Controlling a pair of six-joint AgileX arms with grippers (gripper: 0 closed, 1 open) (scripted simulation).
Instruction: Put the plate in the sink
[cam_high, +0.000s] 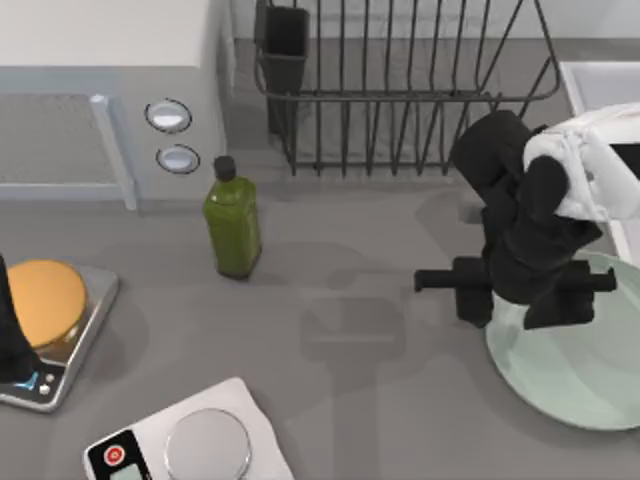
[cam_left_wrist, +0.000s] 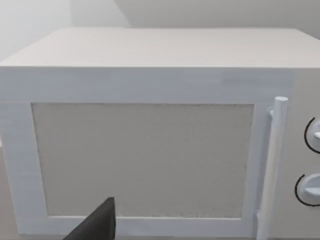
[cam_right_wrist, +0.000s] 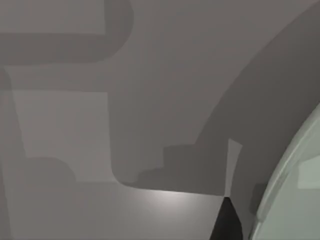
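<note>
The pale mint-green plate (cam_high: 570, 375) lies flat on the grey counter at the right side of the table; its glossy rim (cam_right_wrist: 290, 180) also appears in the right wrist view. My right gripper (cam_high: 512, 308) hangs over the plate's left edge, open, with one finger outside the rim and the other over the plate. One dark fingertip (cam_right_wrist: 227, 222) sits just beside the rim, above the counter. A corner of the sink (cam_high: 605, 78) shows as a pale raised rim at the far right, behind the right arm. My left arm (cam_high: 8, 325) stays at the far left edge.
A black wire dish rack (cam_high: 400, 90) stands at the back centre. A green bottle (cam_high: 232, 225) is upright left of centre, in front of a white microwave (cam_high: 100, 100). An orange round item (cam_high: 40, 300) rests on a scale at the left; a second scale (cam_high: 205, 445) lies in front.
</note>
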